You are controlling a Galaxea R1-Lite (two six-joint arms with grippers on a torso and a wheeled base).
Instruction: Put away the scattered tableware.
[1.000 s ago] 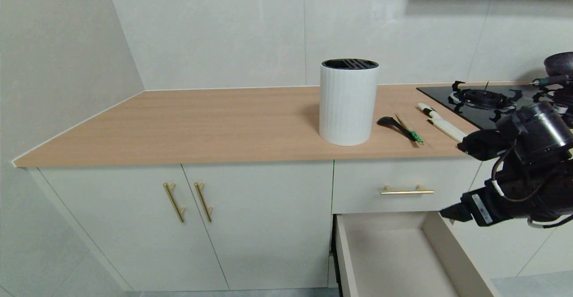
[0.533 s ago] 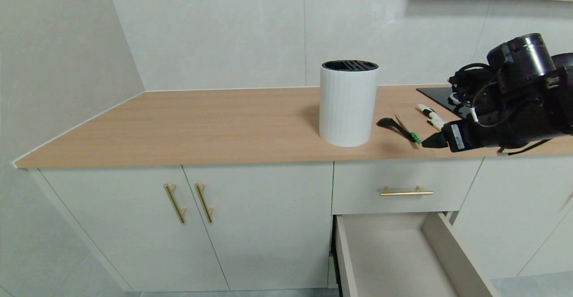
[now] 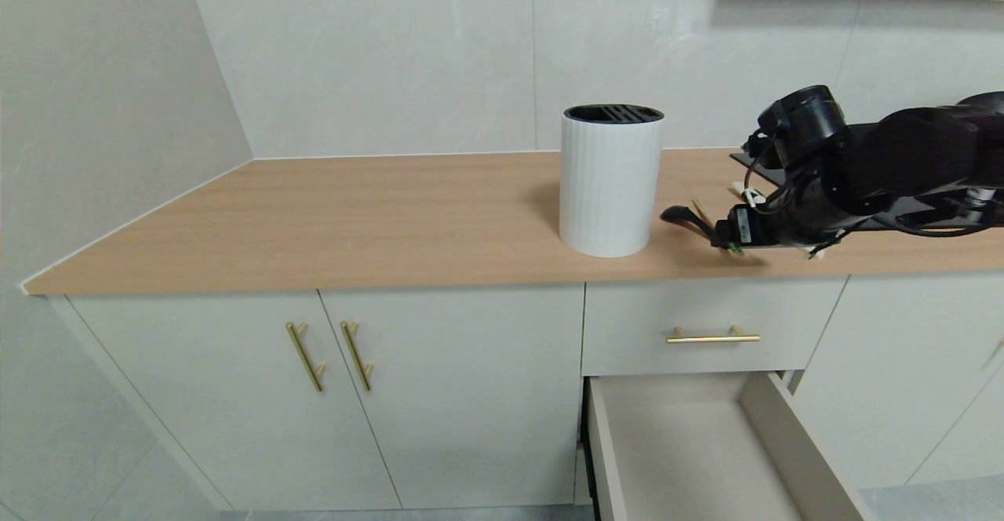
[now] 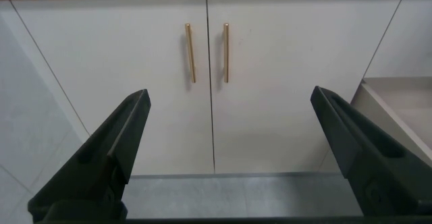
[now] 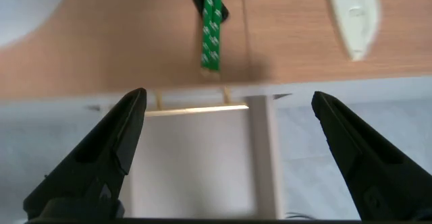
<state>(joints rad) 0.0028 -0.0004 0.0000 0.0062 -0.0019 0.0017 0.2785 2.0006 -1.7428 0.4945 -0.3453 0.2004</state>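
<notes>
A black spoon (image 3: 681, 216) and chopsticks with green ends (image 3: 730, 245) lie on the wooden counter (image 3: 392, 215), to the right of a white ribbed utensil holder (image 3: 611, 183) with a black slotted top. My right gripper (image 3: 725, 237) hovers open over the counter's front edge, right at the chopsticks' green ends. In the right wrist view the green chopstick end (image 5: 211, 28) and a white-handled utensil (image 5: 354, 11) lie just beyond my open right gripper (image 5: 228, 96). My left gripper (image 4: 229, 94) is open and holds nothing, low in front of the cabinet doors (image 4: 209, 82).
An open drawer (image 3: 690, 442) juts out below the counter, under a shut drawer with a gold handle (image 3: 712, 337). A black hob (image 3: 757, 162) sits on the counter behind my right arm. The tiled wall runs along the back and left.
My right arm has risen from beside the open drawer to counter height and swung left, bringing its gripper to the chopsticks' green ends. The tableware has not moved.
</notes>
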